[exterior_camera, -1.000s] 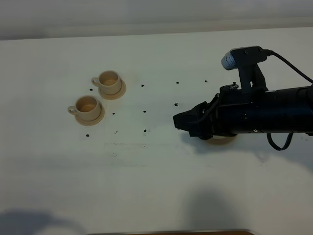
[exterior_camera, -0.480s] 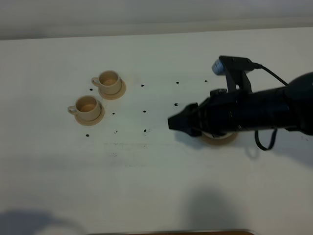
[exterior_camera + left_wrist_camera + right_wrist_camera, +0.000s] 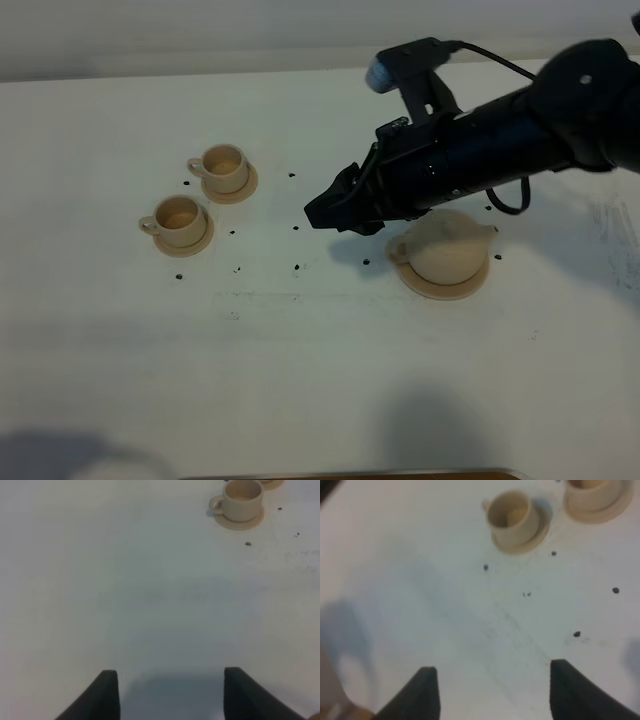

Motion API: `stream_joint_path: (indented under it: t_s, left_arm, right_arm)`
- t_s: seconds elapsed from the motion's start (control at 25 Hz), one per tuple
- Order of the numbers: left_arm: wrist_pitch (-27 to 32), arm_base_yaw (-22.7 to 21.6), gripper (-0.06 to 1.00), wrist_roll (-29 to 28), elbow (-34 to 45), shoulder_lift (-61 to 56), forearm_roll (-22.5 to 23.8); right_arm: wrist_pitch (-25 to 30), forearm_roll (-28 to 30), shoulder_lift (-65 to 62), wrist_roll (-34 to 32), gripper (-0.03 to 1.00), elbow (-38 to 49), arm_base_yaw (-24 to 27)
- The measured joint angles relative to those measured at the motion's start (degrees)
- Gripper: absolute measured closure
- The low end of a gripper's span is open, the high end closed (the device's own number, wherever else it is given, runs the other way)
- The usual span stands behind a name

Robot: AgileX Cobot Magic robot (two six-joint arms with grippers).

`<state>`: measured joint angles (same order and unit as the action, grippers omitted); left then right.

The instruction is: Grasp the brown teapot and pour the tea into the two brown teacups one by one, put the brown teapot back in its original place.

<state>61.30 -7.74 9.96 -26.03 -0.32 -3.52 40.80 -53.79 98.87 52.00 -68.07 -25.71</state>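
Observation:
The brown teapot (image 3: 447,251) stands on its round tan disc (image 3: 440,288) at the right of the table, nothing gripping it. My right gripper (image 3: 322,212) hovers left of the teapot and behind it, apart from it, pointing toward the cups. In the right wrist view the right gripper (image 3: 490,695) is open with only bare table between its fingers. The two brown teacups (image 3: 222,165) (image 3: 180,218) sit on their saucers at the left; the right wrist view also shows both cups (image 3: 512,514) (image 3: 594,491). My left gripper (image 3: 170,695) is open over bare table, with one cup (image 3: 242,497) far ahead of it.
Small black specks (image 3: 297,228) dot the white table (image 3: 300,380) between the cups and the teapot. A brown edge (image 3: 350,475) runs along the table's front. The right arm's cable (image 3: 500,70) loops above the teapot.
The right arm has lifted and swung left and toward the back, off the teapot. The teapot, hidden under the arm before, now shows standing free on its disc.

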Motion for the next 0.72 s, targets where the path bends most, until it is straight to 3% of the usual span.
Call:
stream_joint_path:
  t_s: [0.32, 0.72]
  left_arm:
    - [0.0, 0.0, 0.42, 0.0, 0.0, 0.0, 0.0]
    - [0.0, 0.0, 0.42, 0.0, 0.0, 0.0, 0.0]
  right_arm:
    - [4.7, 16.1, 5.4, 3.3, 0.50, -7.0, -3.3]
    - [-2.4, 31.6, 8.3, 9.6, 0.50, -8.0, -6.6]
